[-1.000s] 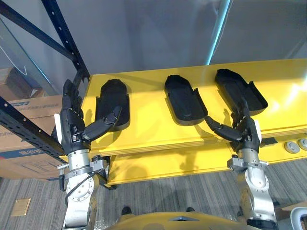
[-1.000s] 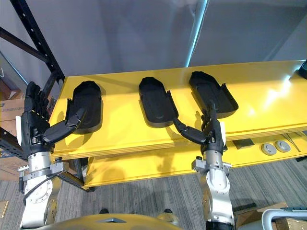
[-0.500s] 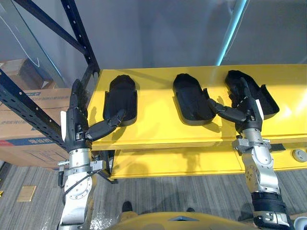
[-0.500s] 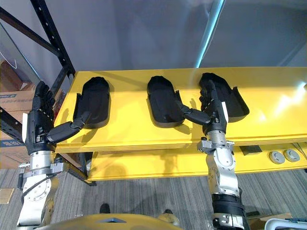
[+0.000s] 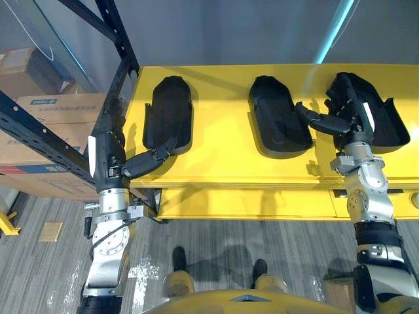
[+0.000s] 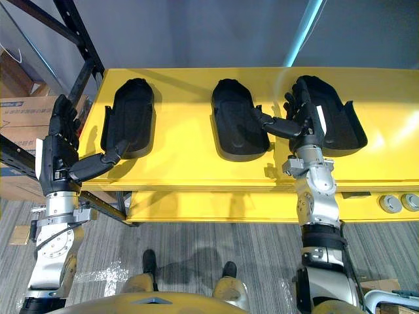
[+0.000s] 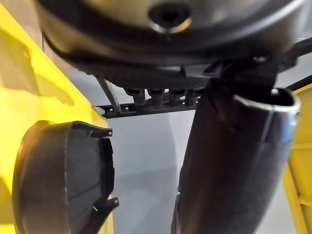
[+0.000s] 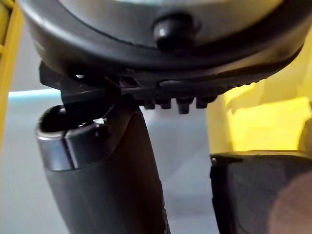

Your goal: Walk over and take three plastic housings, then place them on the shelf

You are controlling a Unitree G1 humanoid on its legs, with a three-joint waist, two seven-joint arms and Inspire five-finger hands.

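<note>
Over the grey floor [image 5: 39, 275] both arms reach up to the front of a yellow shelf [image 5: 222, 167]. The left hand [image 5: 105, 154] stands at the shelf's left corner, beside a black rack [image 5: 116, 39]. Its fingers are straight and upright and hold nothing, and its thumb stretches out to the near end of the left housing [image 5: 169, 114]. The right hand [image 6: 306, 124] is open too, fingers straight over the left edge of the right housing [image 6: 340, 127], thumb pointing across at the middle housing [image 6: 236, 124]. I cannot tell whether it touches either. All three black housings lie on the shelf in a row, set apart. Cardboard boxes [image 5: 49, 108] sit behind the rack on the left, and a grey wall [image 5: 229, 29] rises beyond.
</note>
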